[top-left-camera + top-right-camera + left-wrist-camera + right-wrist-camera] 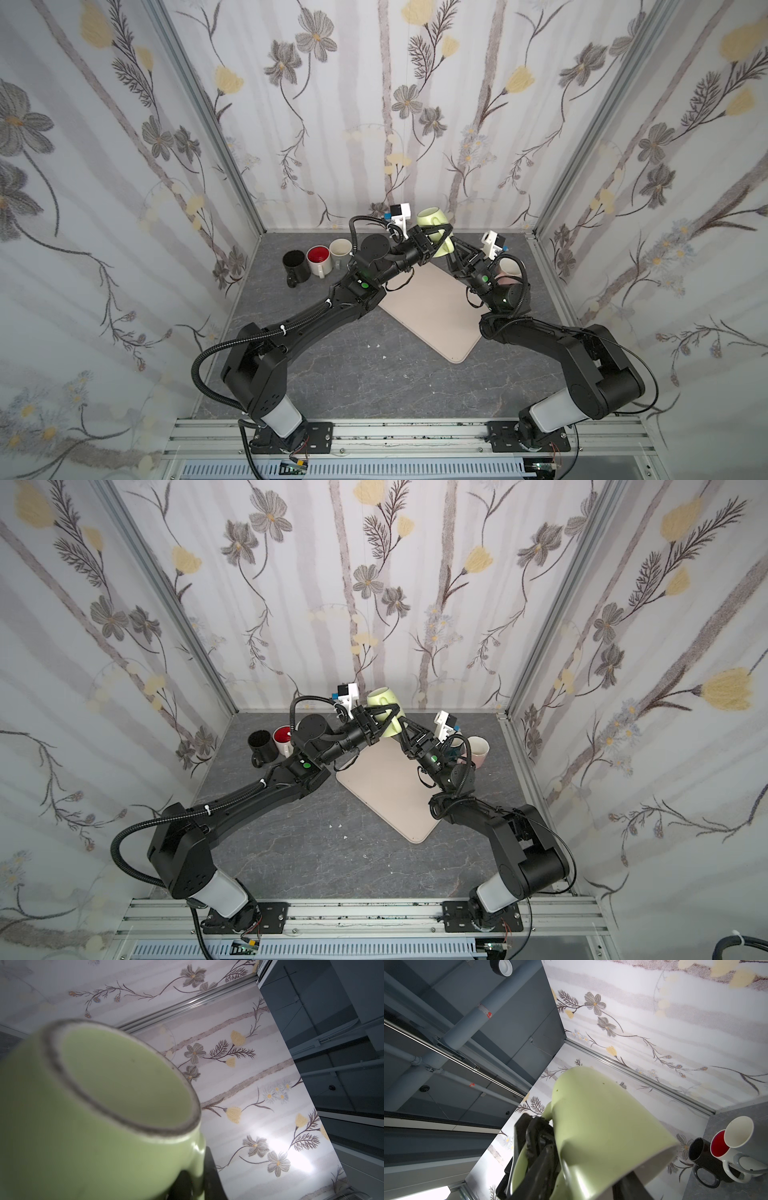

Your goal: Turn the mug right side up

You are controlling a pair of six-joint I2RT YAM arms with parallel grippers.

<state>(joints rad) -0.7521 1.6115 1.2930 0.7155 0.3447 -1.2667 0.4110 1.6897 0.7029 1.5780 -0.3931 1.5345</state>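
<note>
pale green ceramic: the pale green mug (432, 219) hangs in the air over the far end of the beige mat (428, 320), close to the back wall, caught between both arms. it is tilted, its base up and turned toward the back-left, its mouth angled down toward the right arm.

from the front rail both arms stretch toward the back, elbows spread outward and forearms slanting inward so the wrists meet above the mat in both top views. both wrists pitch upward.

the left gripper (444, 235) comes in from the left with its jaws clamped on the mug's handle; the right wrist view shows the black fingers (533, 1147) pinched around it.

the right gripper (454, 246) meets the mug's rim from the other side, jaws partly apart. one finger (631, 1186) lies at the mouth, but i cannot tell whether the jaws press the wall.

on the grey marbled bench (332, 374), left of the mat, a black mug (296, 264), a red-lined mug (319, 257) and a cream mug (340, 249) stand upright, touching in a row.
</note>
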